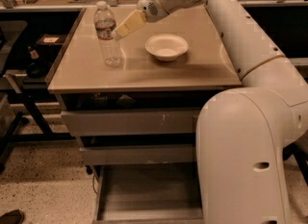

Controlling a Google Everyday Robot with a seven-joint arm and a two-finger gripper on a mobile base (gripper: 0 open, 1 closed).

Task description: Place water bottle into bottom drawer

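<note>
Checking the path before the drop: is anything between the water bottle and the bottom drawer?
Yes, the tabletop and the upper drawers. The water bottle stands on the tabletop, the claw at its label; the bottom drawer lies open below.
</note>
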